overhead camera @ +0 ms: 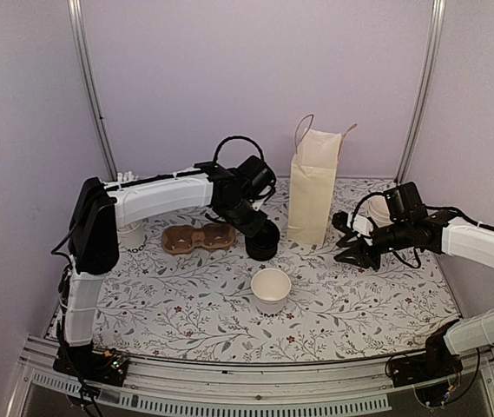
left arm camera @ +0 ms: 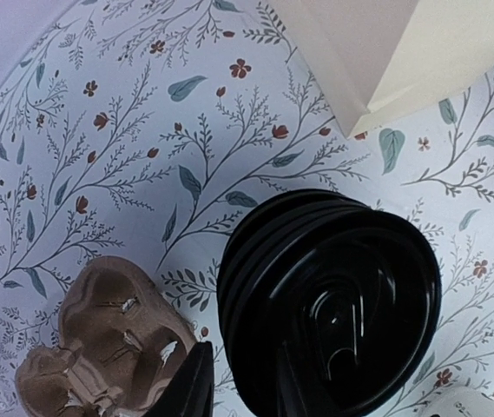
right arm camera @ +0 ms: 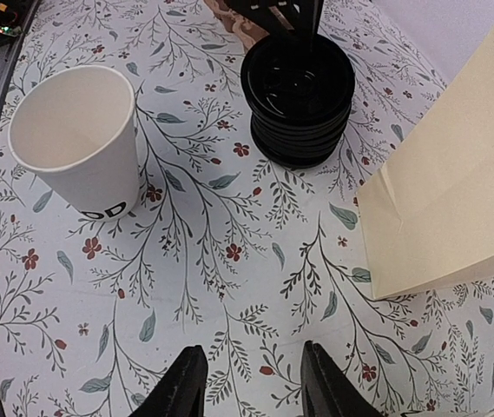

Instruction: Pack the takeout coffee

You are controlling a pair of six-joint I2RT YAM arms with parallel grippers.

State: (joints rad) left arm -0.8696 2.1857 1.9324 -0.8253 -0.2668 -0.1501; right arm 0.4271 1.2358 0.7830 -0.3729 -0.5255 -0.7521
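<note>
The takeout coffee cup [overhead camera: 271, 289], white paper with dark lettering near its base, stands upright and lidless mid-table; it also shows in the right wrist view [right arm camera: 77, 143]. A stack of black lids [overhead camera: 262, 246] sits behind it, left of the paper bag [overhead camera: 312, 191]. My left gripper [overhead camera: 260, 228] is down on the stack, open. In the left wrist view [left arm camera: 247, 391], one finger [left arm camera: 190, 387] is outside the stack's [left arm camera: 333, 295] rim and the other is over the top lid. My right gripper [overhead camera: 348, 252] hovers open and empty right of the bag, its fingertips [right arm camera: 181, 391] above bare tablecloth.
A brown cardboard cup carrier [overhead camera: 198, 237] lies left of the lids, close to my left finger [left arm camera: 108, 339]. White cups [overhead camera: 131, 234] stand at the far left behind the left arm. Another white cup [overhead camera: 378, 207] stands behind my right wrist. The bag's base [right arm camera: 455, 174] is just left of my right gripper.
</note>
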